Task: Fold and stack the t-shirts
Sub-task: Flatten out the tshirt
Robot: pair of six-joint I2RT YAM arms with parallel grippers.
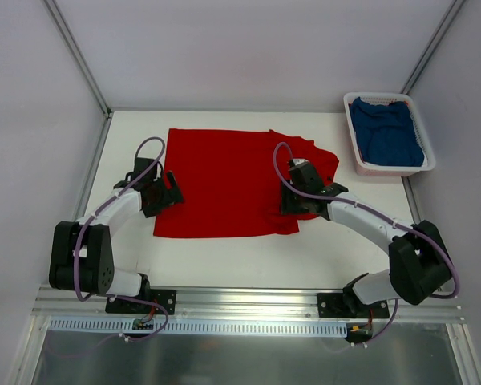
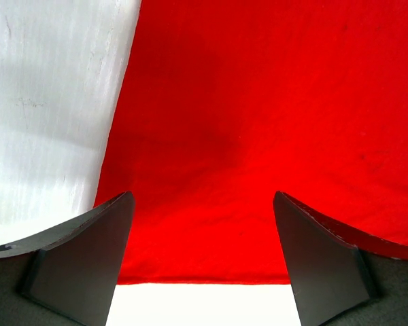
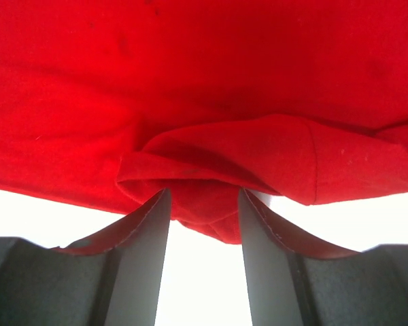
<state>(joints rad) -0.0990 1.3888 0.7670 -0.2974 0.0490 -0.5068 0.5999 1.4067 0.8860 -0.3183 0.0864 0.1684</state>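
The right gripper (image 3: 204,204) fingers hover part open, empty, over a bunched fold of the red t-shirt (image 1: 224,180) spread on the worktop (image 1: 224,261), so it may slip; the left gripper (image 2: 202,231) fingers gape wide, empty, over its left edge. The blue t-shirt (image 1: 389,136) lies in the basket (image 1: 357,140).

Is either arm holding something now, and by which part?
The right gripper holds nothing, part open over a bunched fold at the red t-shirt's near right edge. The left gripper holds nothing.

White table (image 1: 224,265), pale walls (image 1: 248,48), metal corner posts (image 1: 76,52)

White arm links, black joints, purple cables
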